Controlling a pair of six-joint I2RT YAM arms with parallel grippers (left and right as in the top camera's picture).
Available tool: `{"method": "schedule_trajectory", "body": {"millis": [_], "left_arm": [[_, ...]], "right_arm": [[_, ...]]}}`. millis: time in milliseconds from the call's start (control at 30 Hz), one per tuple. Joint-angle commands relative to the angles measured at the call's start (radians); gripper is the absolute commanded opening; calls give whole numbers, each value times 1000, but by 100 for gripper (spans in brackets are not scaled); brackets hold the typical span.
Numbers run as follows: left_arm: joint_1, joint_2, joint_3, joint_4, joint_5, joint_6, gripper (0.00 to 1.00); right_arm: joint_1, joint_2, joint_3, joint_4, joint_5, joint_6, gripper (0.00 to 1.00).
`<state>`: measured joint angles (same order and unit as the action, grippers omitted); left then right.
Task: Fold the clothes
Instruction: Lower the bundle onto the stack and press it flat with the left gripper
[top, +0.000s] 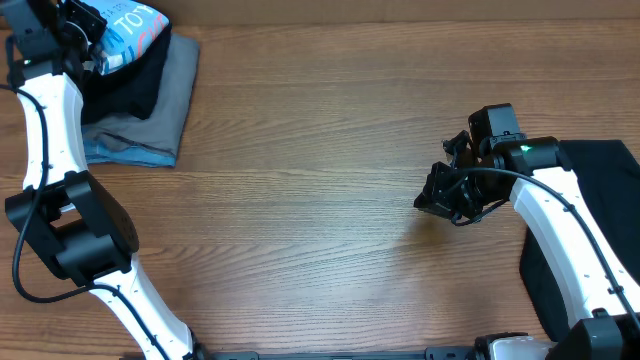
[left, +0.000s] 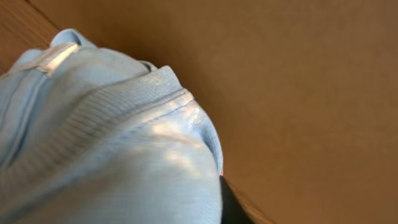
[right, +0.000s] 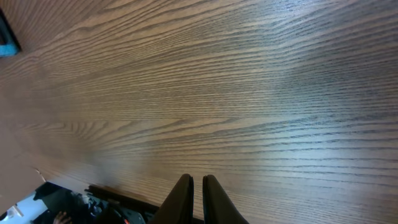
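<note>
While left claw (top: 90, 45) grip unclear at blue T-shirt (top: 135, 27), right claw (right: 198, 182) clenched, empty.

I read white lettering on the sky-blue T-shirt (top: 133, 27) at the far left corner of the surface (top: 320, 200): only "TO" is legible. The orange-red marks beside it are unreadable. I read no other text.

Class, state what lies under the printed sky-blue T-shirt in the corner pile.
Under the T-shirt: a black garment, then a grey one, then a blue edge. The left arm hides the pile's left side.
</note>
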<state>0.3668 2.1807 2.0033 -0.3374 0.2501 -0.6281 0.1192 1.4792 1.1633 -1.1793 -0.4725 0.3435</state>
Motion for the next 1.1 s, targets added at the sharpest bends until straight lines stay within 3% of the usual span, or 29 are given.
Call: {"method": "schedule_trajectory", "body": {"millis": [0, 33, 67, 100, 233, 333, 600, 733, 867, 933, 1033, 1067], "left_arm": [[6, 7, 23, -14, -14, 68, 45], [6, 6, 23, -37, 1, 85, 52], [6, 2, 23, -60, 21, 108, 72], [8, -3, 23, -85, 40, 146, 81], [15, -57, 24, -210, 9, 280, 95], [23, -116, 24, -274, 1, 334, 100], [41, -191, 24, -346, -3, 348, 100], [14, -185, 23, -457, 30, 492, 93], [-34, -159, 21, -575, -44, 615, 70], [-59, -137, 19, -610, -89, 666, 69], [-87, -88, 18, -621, -129, 700, 75], [-94, -71, 18, -620, -154, 700, 72]], "right_arm": [[-3, -11, 24, 2, 0, 0, 10], [-3, -11, 25, 2, 0, 0, 10], [-3, -11, 25, 3, 0, 0, 10], [-3, -11, 24, 3, 0, 0, 10], [-3, -11, 24, 8, 0, 0, 10], [-3, -11, 25, 21, 0, 0, 10], [-3, -11, 25, 29, 0, 0, 10], [-3, -11, 25, 31, 0, 0, 10], [-3, -11, 25, 47, 0, 0, 11], [-3, -11, 24, 52, -1, 0, 11], [-3, -11, 25, 52, -1, 0, 11], [-3, -11, 25, 52, -1, 0, 11]]}}
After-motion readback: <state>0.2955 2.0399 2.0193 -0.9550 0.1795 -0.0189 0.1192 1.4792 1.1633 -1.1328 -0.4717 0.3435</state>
